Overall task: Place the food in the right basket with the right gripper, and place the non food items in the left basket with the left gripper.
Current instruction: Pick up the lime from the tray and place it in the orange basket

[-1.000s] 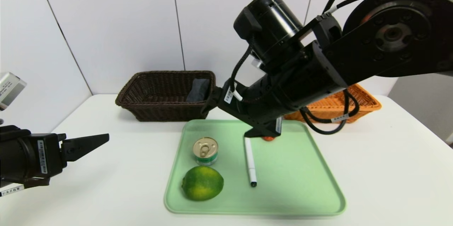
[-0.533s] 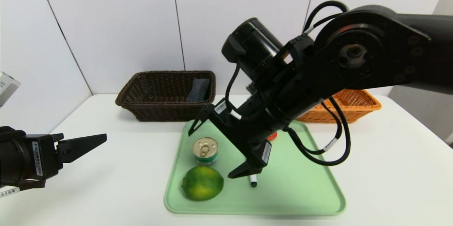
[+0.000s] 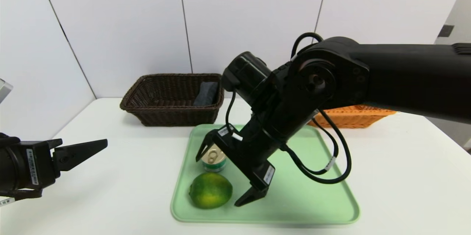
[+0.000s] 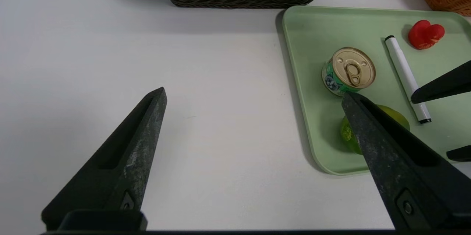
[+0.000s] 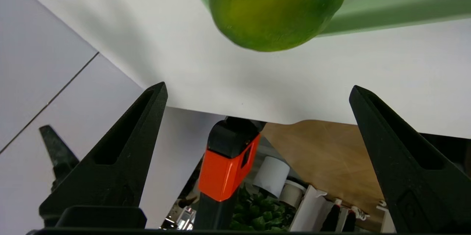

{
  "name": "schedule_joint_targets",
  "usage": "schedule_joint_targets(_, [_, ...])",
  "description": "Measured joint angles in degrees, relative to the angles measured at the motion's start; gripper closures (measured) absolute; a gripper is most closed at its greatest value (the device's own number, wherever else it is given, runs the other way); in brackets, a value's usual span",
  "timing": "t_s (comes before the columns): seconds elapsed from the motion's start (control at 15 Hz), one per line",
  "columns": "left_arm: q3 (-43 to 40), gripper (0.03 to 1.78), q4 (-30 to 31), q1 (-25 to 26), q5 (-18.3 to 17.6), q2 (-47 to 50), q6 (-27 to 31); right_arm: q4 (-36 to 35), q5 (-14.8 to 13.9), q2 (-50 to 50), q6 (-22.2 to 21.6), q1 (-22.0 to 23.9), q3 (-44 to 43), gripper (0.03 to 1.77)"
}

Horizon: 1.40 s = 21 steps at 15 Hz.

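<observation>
Green fruit [image 3: 211,190] lies just beside the open right gripper [image 3: 218,180].Right gripper [image 3: 218,180] hangs wide open beside the green fruit [image 3: 211,190].

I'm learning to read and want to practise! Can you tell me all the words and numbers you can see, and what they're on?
There are none I can read for sure.
Right hand: white stickers with tiny marks, too small to read.
Left arm: a striped sticker and another white one, too small to read.
Can: a green label with a berry picture, but no words I can make out.
Pen: no words that I can see.
</observation>
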<state>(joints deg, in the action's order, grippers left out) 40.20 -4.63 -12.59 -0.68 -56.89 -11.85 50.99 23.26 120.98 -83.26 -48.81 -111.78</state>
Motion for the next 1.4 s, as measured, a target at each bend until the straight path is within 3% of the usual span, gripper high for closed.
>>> schedule_joint_targets(0.73, [-1.2, 0.12, 0.1, -0.1, -0.3, 0.4, 0.0, -0.5, 2.1, 4.1, -5.2, 0.1, -0.2, 0.10])
schedule_joint_targets(1.4, [-1.2, 0.12, 0.1, -0.1, -1.2, 0.2, 0.1, -3.1, 2.6, 6.4, -6.1, 1.7, -0.3, 0.09])
